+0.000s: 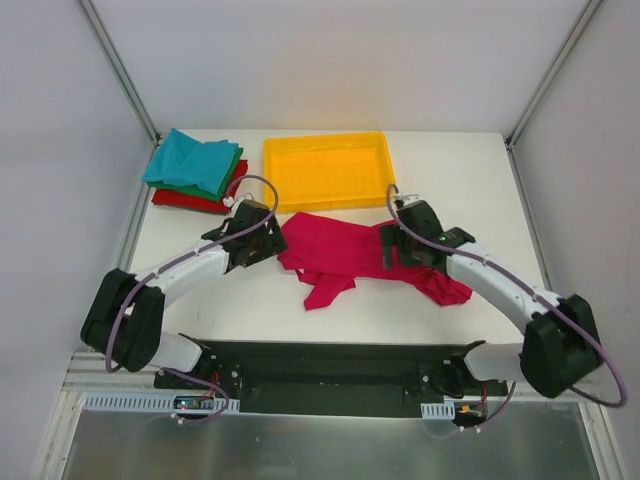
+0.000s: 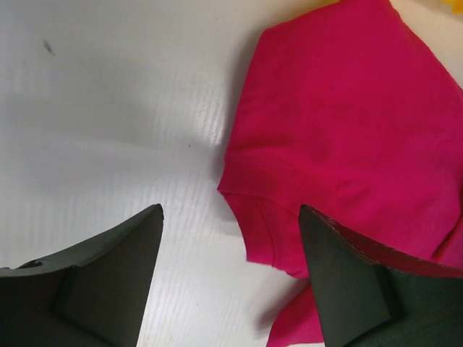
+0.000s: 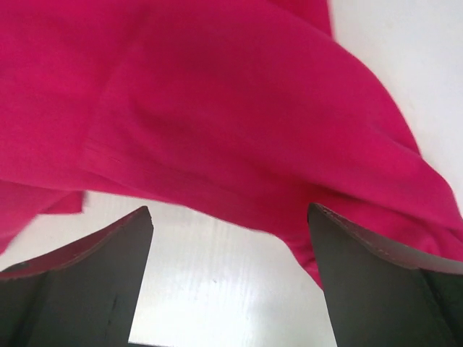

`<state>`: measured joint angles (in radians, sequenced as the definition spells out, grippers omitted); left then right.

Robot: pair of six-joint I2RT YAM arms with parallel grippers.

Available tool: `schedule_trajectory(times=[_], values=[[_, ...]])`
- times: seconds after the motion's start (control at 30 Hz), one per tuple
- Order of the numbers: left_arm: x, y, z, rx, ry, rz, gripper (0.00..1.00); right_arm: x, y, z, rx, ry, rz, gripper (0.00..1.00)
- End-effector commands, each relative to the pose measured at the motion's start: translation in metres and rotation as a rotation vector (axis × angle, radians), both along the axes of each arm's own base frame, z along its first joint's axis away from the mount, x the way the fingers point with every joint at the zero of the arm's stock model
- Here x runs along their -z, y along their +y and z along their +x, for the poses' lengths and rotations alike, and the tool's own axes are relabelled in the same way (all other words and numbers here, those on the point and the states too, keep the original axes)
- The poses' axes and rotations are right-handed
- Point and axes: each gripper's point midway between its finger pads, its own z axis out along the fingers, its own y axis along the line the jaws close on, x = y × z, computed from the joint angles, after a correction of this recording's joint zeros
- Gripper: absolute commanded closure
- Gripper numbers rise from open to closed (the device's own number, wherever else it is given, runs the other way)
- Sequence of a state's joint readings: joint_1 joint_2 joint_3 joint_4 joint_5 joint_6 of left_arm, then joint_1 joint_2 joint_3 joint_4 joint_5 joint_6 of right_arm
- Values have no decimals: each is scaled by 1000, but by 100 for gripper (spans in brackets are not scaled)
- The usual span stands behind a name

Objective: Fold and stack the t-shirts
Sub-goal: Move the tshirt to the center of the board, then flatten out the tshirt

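the left claw is seen spread wide and empty over a sleeve hem of the magenta t-shirt. the right claw is likewise parted, nothing clamped, at the shirt's other side. the shirt is left crumpled on the white tabletop, just in front of the yellow tray. folded teal, green and red tees are stacked at the far left. the cloth is judged light, limp and prone to bunching, best pinched at hems or shoulder seams.
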<state>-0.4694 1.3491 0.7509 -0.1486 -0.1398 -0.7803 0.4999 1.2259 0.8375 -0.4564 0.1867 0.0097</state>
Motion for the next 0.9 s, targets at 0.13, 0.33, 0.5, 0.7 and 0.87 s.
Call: schedule_trajectory(times=[0.13, 0.33, 0.5, 0.7, 0.87], values=[[12, -26, 23, 82, 54, -47, 32, 0, 55, 51, 9, -31, -118, 17], [34, -34, 31, 91, 116, -35, 36, 28, 79, 54, -12, 35, -188, 23], [41, -43, 35, 120, 142, -49, 55, 49, 84, 57, -12, 70, -233, 29], [40, -40, 39, 146, 120, -14, 100, 50, 58, 61, 76, 40, -349, 51], [27, -21, 38, 116, 60, 57, 100, 34, 24, 55, 145, 7, -444, 79]])
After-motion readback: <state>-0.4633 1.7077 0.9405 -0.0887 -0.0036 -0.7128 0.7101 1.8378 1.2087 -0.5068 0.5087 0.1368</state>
